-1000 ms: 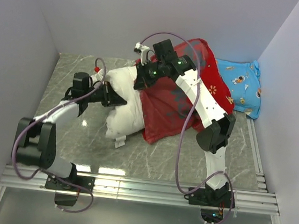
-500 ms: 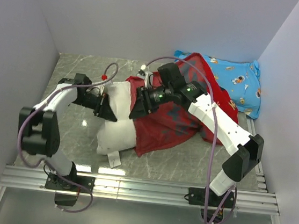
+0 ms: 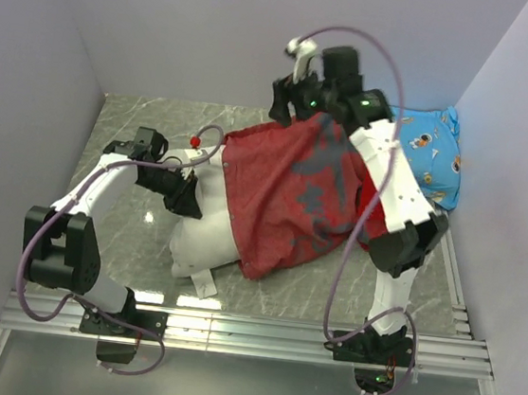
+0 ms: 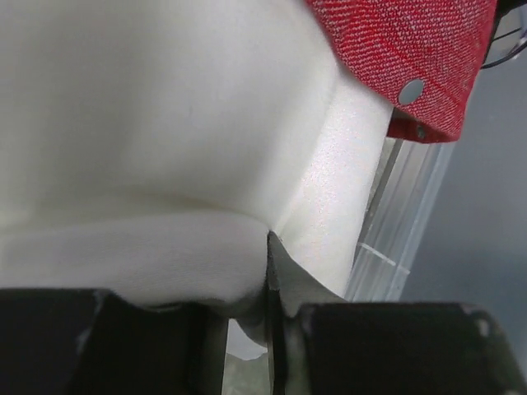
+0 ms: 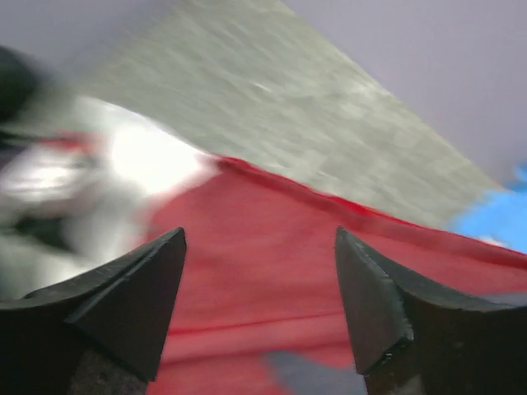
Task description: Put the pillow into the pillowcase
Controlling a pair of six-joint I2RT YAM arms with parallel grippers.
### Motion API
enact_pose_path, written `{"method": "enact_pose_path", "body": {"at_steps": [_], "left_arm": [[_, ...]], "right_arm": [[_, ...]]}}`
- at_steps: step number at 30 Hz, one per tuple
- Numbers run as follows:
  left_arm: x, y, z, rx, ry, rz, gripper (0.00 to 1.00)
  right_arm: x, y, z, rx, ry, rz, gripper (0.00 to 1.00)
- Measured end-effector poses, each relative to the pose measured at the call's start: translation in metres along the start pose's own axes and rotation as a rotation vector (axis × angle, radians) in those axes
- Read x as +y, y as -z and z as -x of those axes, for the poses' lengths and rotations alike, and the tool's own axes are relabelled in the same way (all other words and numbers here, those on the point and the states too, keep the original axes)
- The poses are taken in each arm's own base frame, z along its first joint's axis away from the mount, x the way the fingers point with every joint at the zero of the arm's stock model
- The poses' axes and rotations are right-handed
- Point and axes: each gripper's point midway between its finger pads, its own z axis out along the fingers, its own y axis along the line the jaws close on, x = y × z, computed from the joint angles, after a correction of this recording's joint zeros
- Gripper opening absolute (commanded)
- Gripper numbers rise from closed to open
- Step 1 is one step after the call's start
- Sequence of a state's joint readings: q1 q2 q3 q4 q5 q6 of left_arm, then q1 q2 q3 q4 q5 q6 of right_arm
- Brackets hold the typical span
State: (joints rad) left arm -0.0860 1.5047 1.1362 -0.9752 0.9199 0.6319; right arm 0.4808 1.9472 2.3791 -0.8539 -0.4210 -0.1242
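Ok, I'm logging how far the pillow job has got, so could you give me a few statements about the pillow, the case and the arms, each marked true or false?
1. The pillowcase covers part of the pillow. True.
2. The right end effector grips the pillowcase. False: it is open above the case, with nothing between its fingers.
3. A blue pillow lies at the far right, by the wall. True.
4. The pillow is fully inside the pillowcase. False: its left, near end sticks out bare.
5. The left end effector is against the pillow's bare part. True.
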Motion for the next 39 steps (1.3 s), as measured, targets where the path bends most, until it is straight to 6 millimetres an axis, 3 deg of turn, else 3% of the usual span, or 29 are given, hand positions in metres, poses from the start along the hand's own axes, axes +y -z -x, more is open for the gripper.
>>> {"method": "enact_pose_path", "body": {"at_steps": [2,6,7,9,11,13,18,21,22,24,27,30,34,39], "left_arm": [[-0.002,-0.002,0.000,0.008,-0.033,0.015,0.23],[0.005,-0.005,0.001,0.013,-0.047,0.031,0.23],[0.007,-0.005,0.001,0.012,-0.052,0.035,0.24],[0.011,-0.006,0.004,0.006,-0.066,0.045,0.23],[0.012,-0.007,0.004,0.010,-0.067,0.042,0.24],[0.011,-0.008,0.002,0.015,-0.070,0.037,0.25],[0.010,-0.007,0.004,0.013,-0.107,0.035,0.39],[0.009,-0.002,0.009,-0.002,-0.148,0.057,0.51],[0.010,0.002,0.012,-0.017,-0.154,0.071,0.58],[0.012,0.010,0.020,-0.056,-0.164,0.100,0.63],[0.020,0.026,0.033,-0.132,-0.127,0.154,0.72],[0.034,0.038,0.046,-0.204,-0.061,0.209,0.79],[0.052,0.044,0.063,-0.257,0.025,0.233,0.81],[0.081,0.041,0.089,-0.300,0.108,0.238,0.83]], "right_arm": [[-0.021,-0.025,-0.042,0.112,0.041,-0.063,0.74],[-0.050,-0.068,-0.181,0.472,0.077,-0.089,0.63],[-0.053,-0.074,-0.207,0.532,0.081,-0.072,0.61],[-0.052,-0.078,-0.232,0.580,0.088,-0.033,0.58],[-0.042,-0.066,-0.234,0.579,0.107,0.015,0.58],[-0.027,-0.041,-0.233,0.567,0.123,0.063,0.58],[0.022,0.044,-0.230,0.608,0.125,0.205,0.68],[0.040,0.066,-0.221,0.650,0.093,0.275,0.76],[0.039,0.065,-0.212,0.648,0.074,0.277,0.77],[0.032,0.052,-0.187,0.612,0.035,0.262,0.81],[0.000,0.025,-0.150,0.498,-0.048,0.167,0.83],[-0.037,0.004,-0.136,0.433,-0.155,0.068,0.83],[-0.069,-0.024,-0.162,0.458,-0.301,0.009,0.85],[-0.083,-0.066,-0.212,0.527,-0.494,0.013,0.90]]}}
